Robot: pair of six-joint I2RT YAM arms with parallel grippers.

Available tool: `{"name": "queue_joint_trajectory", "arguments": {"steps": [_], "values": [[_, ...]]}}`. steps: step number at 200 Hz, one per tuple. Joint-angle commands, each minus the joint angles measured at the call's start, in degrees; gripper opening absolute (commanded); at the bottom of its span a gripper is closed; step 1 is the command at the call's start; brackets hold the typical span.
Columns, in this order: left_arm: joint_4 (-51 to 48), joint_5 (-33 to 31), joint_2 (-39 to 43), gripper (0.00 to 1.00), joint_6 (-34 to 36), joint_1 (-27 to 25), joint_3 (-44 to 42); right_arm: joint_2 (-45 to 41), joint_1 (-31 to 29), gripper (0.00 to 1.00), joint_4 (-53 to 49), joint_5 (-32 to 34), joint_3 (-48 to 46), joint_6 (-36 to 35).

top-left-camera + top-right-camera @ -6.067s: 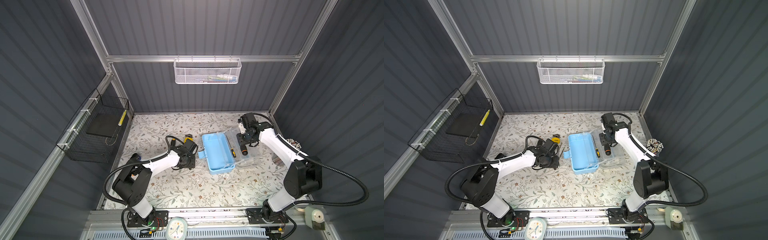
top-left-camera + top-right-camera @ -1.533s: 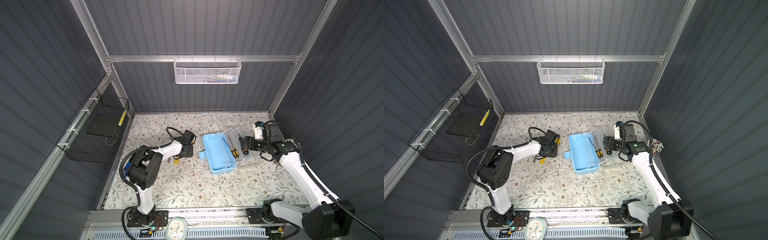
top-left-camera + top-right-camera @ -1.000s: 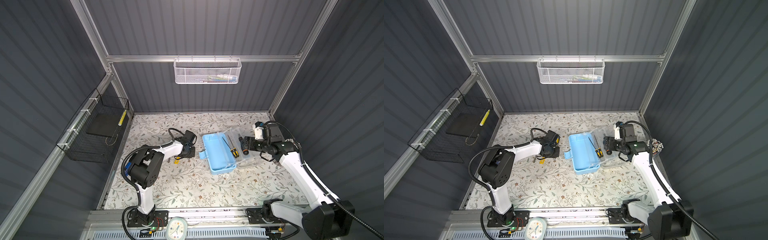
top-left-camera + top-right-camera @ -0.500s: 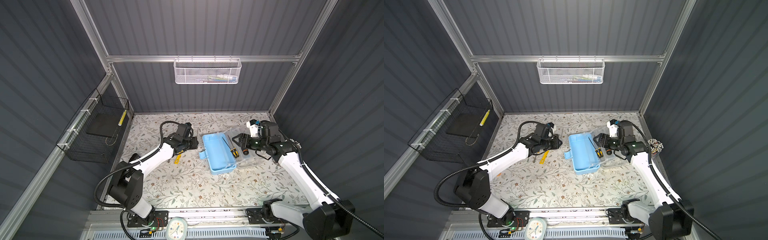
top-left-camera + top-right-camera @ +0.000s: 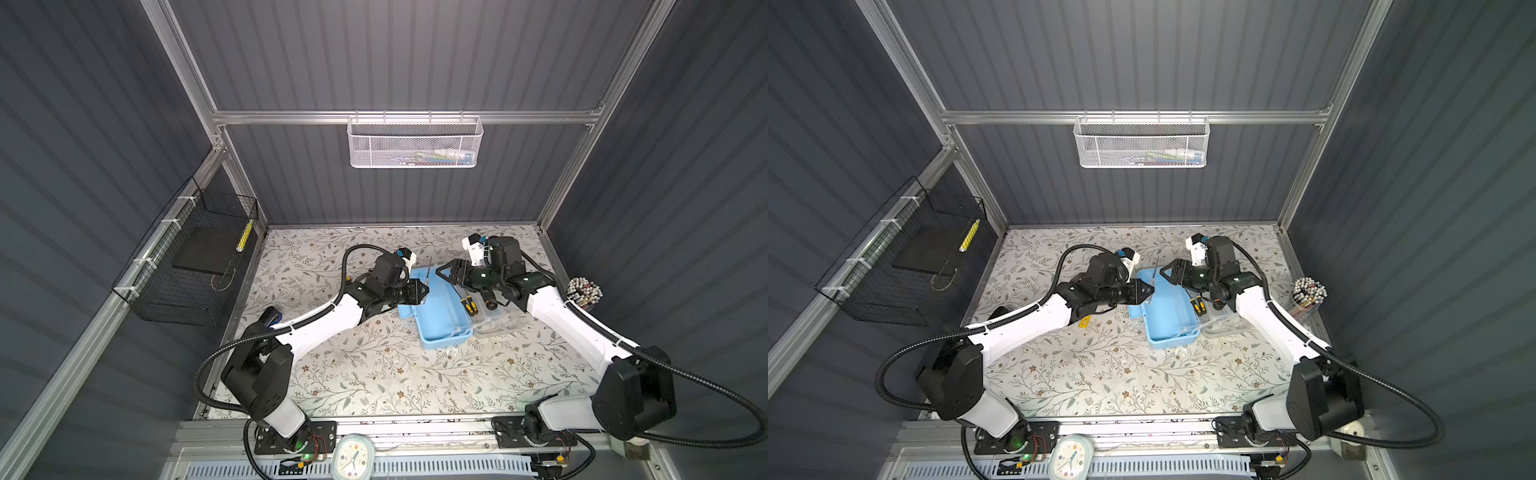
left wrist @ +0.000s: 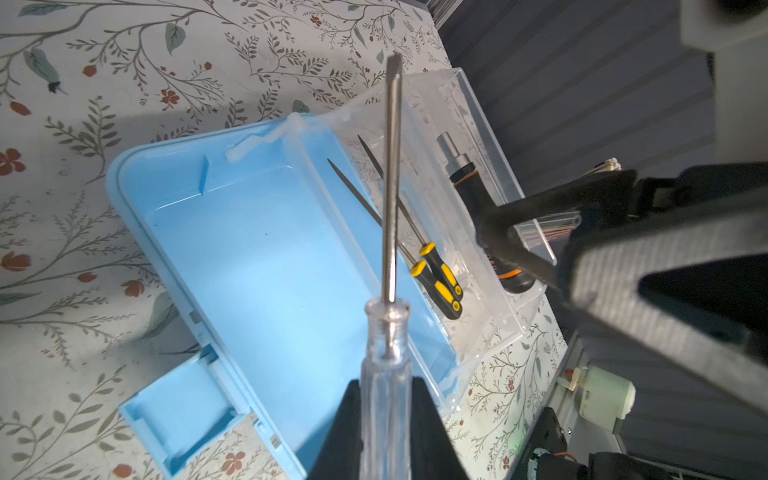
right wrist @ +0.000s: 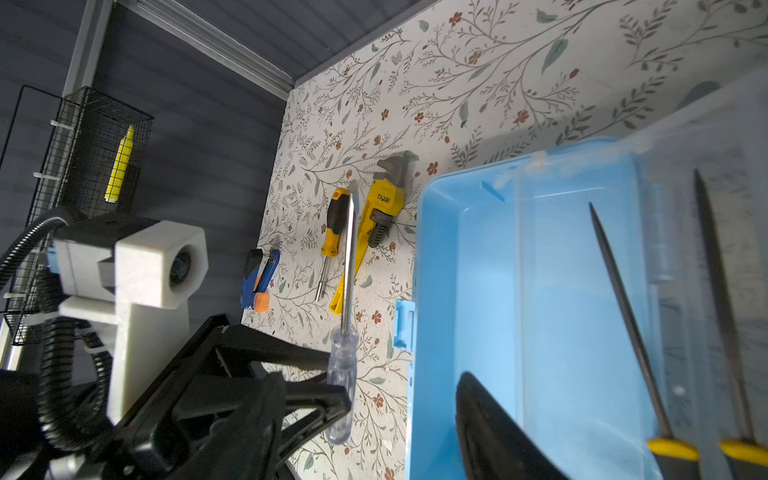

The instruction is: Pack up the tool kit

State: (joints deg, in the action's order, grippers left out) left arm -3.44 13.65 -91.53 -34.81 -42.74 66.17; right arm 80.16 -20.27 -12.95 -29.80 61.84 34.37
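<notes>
The tool kit (image 5: 440,320) (image 5: 1169,316) lies open on the table: a light-blue case (image 6: 270,257) (image 7: 519,311) with its clear lid (image 6: 461,124) folded out beside it. My left gripper (image 5: 424,291) (image 5: 1149,290) (image 6: 384,386) is shut on the clear handle of a screwdriver (image 6: 390,187) (image 7: 348,257), held above the case's edge with the shaft pointing away. Facing it from the other side, my right gripper (image 5: 442,272) (image 5: 1167,272) is open and empty, its fingers (image 7: 490,415) close to that screwdriver. Two yellow-black screwdrivers (image 6: 440,274) and an orange-black handle (image 6: 478,195) lie in the lid.
On the table left of the case lie a yellow pipe wrench (image 7: 382,208), a yellow-black driver (image 7: 334,224) and a blue-orange tool (image 7: 259,278). A white mesh basket (image 5: 415,143) hangs on the back wall, a black wire basket (image 5: 187,270) on the left wall. A cup of sticks (image 5: 584,291) stands at right.
My left gripper has carried the clear-handled screwdriver up and to the right, over the case's edge. My right gripper has moved left toward it.
</notes>
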Motion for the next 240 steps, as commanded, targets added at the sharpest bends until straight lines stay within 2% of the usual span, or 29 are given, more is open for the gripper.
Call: {"name": "queue_joint_trajectory", "arguments": {"steps": [1, 42, 94, 173, 187, 196, 222, 240], "values": [[3.8, 1.7, -1.1, 0.06, -2.3, -0.4, 1.6, 1.0, -1.4, 0.64, 2.3, 0.7, 2.7, 1.0], [6.9, 3.0, -1.6, 0.06, -4.2, -1.2, 1.5, 2.2, -2.1, 0.6, 2.3, 2.2, 3.4, 1.4], [10.8, 4.0, -1.8, 0.07, -7.1, -2.1, 0.5, 3.9, -2.7, 0.49, 1.9, 4.0, 4.6, 1.0], [12.5, 4.6, -3.2, 0.07, -9.1, -3.1, 0.3, 4.1, -2.9, 0.06, 2.1, 4.1, 4.9, 1.0], [11.9, 4.5, -3.7, 0.09, -9.2, -3.1, 0.8, 3.6, -2.9, 0.0, 1.6, 4.2, 4.8, 0.8], [11.6, 4.3, -4.0, 0.12, -9.2, -3.1, 1.0, 3.3, -2.8, 0.0, 1.0, 4.5, 5.0, 0.4], [11.0, 4.1, -4.5, 0.29, -9.6, -3.1, 1.5, 2.6, -2.7, 0.0, -2.2, 6.0, 6.4, -1.3], [10.2, 4.1, -4.4, 0.34, -9.2, -3.1, 1.8, 2.1, -2.2, 0.0, -3.2, 6.0, 6.9, -1.8]]}}
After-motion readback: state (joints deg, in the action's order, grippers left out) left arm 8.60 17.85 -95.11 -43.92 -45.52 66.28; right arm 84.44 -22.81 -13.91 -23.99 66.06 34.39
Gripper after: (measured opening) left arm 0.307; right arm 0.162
